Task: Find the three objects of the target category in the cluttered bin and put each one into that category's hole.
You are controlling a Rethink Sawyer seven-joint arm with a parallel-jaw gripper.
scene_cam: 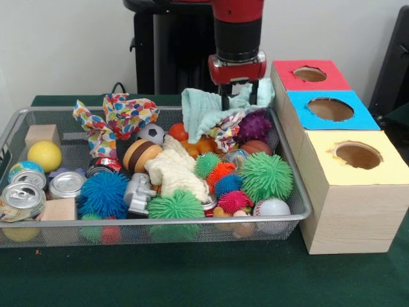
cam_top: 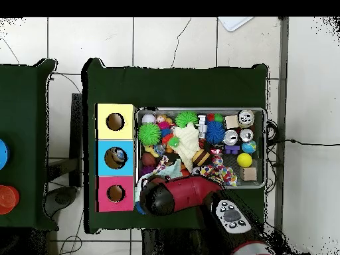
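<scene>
The wire mesh bin (scene_cam: 160, 222) is full of toys and also shows in the overhead view (cam_top: 266, 149). My gripper (scene_cam: 239, 98) hangs over the bin's far right corner, just above a mint cloth (scene_cam: 201, 105), with its fingers apart and the cloth seen between them. No bottle shows clearly. A small see-through bit (scene_cam: 237, 156) among the spiky balls may be one. The red-topped hole (scene_cam: 310, 74) is just right of the gripper, at the far end of the wooden box. It looks empty in the overhead view (cam_top: 116, 193), where the arm hides the gripper.
The blue-topped hole (scene_cam: 330, 109) and the yellow-topped hole (scene_cam: 358, 155) follow on the same box. Silver cans (scene_cam: 22, 195) lie at the bin's left. Spiky balls (scene_cam: 266, 176), a patterned cloth (scene_cam: 121, 115), a yellow ball (scene_cam: 45, 155) and wooden blocks (scene_cam: 42, 134) fill the rest.
</scene>
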